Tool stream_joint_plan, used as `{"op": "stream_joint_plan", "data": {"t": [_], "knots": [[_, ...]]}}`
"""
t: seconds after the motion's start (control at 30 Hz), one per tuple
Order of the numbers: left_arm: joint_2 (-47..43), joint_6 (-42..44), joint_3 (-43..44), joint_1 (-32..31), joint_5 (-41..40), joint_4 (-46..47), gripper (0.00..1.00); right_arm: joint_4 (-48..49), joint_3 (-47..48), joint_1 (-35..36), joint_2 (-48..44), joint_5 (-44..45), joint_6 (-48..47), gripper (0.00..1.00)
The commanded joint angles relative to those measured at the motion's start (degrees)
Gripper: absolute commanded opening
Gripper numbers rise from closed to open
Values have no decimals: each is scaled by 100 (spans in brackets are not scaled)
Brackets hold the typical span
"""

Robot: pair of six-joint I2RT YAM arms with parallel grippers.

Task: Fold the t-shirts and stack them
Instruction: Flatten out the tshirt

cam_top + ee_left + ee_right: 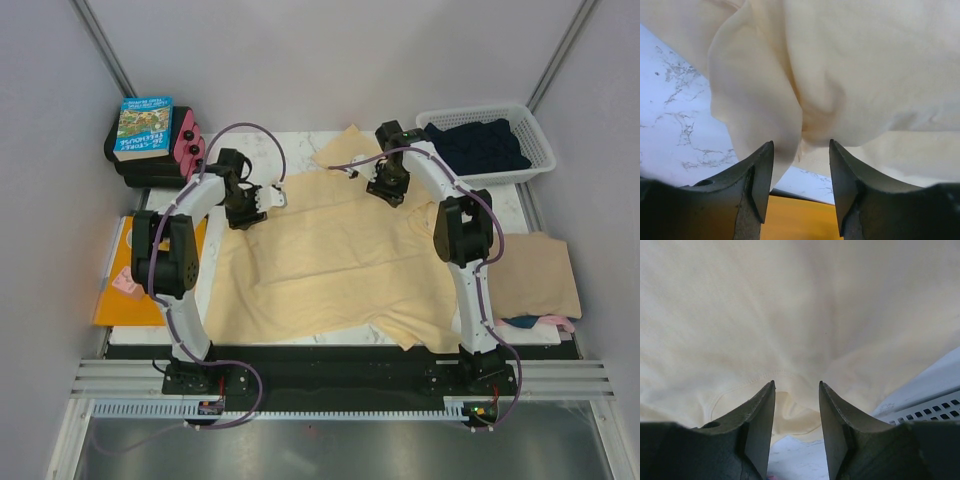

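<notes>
1. Pale yellow t-shirt [330,260] lies spread mid-table, with its far edge at both tools.
2. Left gripper [801,145]: jaws apart, cloth fold just beyond the tips, nothing pinched.
3. Right gripper [797,384]: jaws apart, stitched hem just ahead.
4. Book [145,125]: title too small to read.
5. Marble table [300,148] shows past the far edge; basket [540,140] sits to the right.

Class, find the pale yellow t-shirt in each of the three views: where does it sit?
Top external: pale yellow t-shirt spread across the centre.
Left wrist: the t-shirt fills the top and right.
Right wrist: the t-shirt fills nearly everything.
Shared landmark: marble tabletop, beside the t-shirt in all views.
</notes>
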Motion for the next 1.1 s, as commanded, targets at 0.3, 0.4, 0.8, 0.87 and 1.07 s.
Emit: {"op": "stream_joint_plan", "data": {"t": [0.3, 0.4, 0.8, 0.87, 1.07], "knots": [[411, -868, 1165, 585, 78, 451, 57, 102, 187, 50, 192, -85, 12, 47], [472, -868, 1297, 638, -1, 627, 57, 146, 178, 50, 218, -93, 21, 47], [806, -772, 1860, 656, 103, 698, 36, 392, 178, 50, 385, 56, 117, 19], [868, -737, 1842, 647, 148, 663, 2, 401, 169, 50, 403, 82, 135, 11], [955, -517, 1851, 533, 762, -48, 2, 445, 161, 59, 403, 135, 161, 11]]}}
